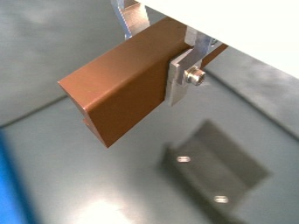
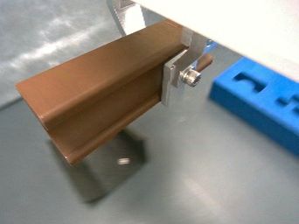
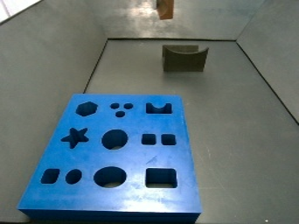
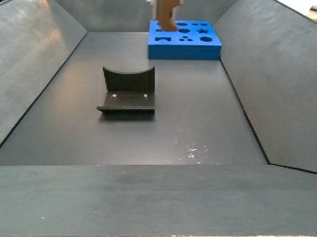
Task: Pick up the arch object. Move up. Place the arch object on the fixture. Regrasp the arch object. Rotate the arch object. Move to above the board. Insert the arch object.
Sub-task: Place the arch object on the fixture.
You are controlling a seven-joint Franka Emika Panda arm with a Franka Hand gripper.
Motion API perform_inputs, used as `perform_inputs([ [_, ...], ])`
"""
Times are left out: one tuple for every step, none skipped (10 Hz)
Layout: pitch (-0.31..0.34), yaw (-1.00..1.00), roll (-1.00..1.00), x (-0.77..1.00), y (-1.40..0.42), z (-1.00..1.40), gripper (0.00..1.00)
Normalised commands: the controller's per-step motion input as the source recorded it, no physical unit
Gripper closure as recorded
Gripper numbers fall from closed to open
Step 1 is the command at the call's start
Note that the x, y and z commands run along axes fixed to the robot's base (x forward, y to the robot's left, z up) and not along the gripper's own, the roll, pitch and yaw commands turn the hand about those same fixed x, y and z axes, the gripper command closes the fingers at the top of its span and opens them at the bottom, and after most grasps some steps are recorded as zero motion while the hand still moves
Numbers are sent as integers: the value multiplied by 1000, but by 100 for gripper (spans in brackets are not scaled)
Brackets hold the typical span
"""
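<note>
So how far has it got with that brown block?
Done: the gripper has picked up the long orange-brown arch block and holds it in the air. Next: setting it on the dark grey notched fixture. Left: regrasping, rotating and inserting it in the blue cut-out board.

gripper [image 1: 158,66] raised high above floor | silver fingers [image 1: 181,77] clamped on orange-brown block [image 2: 93,96] | block hanging clear below wrist | arm itself out of view

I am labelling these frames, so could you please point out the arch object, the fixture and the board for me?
arch object [image 2: 93,96], wrist view: its broad brown side face, held in the claw [image 2: 176,66].
fixture [image 4: 128,93], side view: its back plate, on the floor.
board [image 3: 117,188], side view: bare blue top surface.
</note>
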Motion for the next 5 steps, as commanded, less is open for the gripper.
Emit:
perform_inputs([
  [-86, -249, 259, 663, 357, -21, 100],
  [-40, -183, 204, 586, 206, -17, 100],
  [11, -101, 161, 442, 64, -20, 100],
  [26, -70, 142, 368, 53, -25, 100],
  [56, -25, 113, 187, 28, -17, 100],
])
